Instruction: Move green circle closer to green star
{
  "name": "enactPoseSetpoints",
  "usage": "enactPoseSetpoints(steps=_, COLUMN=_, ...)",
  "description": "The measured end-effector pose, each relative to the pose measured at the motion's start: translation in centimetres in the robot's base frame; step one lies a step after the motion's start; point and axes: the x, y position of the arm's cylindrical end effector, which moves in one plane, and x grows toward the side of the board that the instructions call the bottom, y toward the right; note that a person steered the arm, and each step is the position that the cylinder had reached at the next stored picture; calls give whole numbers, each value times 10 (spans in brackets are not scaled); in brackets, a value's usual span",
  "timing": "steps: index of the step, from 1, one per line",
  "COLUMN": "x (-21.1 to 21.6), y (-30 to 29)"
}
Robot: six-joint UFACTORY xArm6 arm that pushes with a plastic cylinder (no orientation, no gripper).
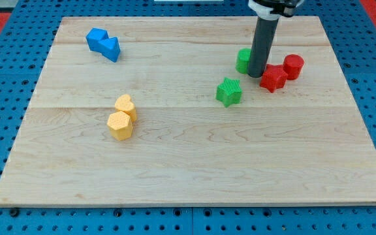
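The green circle (243, 60) sits near the view's top right, partly hidden behind my rod. The green star (228, 92) lies below and slightly left of it, with a small gap between them. My tip (256, 74) rests on the board right next to the green circle's right side, between it and the red star (273, 78).
A red cylinder (294, 66) sits right of the red star. Two blue blocks (104, 44) lie at the top left. A yellow heart (125, 105) and a yellow hexagon (119, 125) sit together left of centre. The wooden board (194, 163) lies on a blue pegboard.
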Motion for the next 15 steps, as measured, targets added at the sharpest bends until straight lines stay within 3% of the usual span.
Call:
enactPoseSetpoints(steps=2, x=39, y=-19)
enactPoseSetpoints(steps=3, x=35, y=3)
enactPoseSetpoints(steps=5, x=-16, y=21)
enactPoseSetpoints(steps=7, x=-45, y=-36)
enactPoseSetpoints(steps=8, x=-75, y=-12)
enactPoseSetpoints(steps=9, x=-81, y=-54)
enactPoseSetpoints(steps=10, x=-26, y=-44)
enactPoseSetpoints(steps=11, x=-18, y=-47)
enactPoseSetpoints(steps=12, x=-81, y=-47)
enactPoseSetpoints(steps=13, x=-84, y=-91)
enactPoseSetpoints(steps=14, x=-14, y=-80)
enactPoseSetpoints(steps=15, x=0, y=-78)
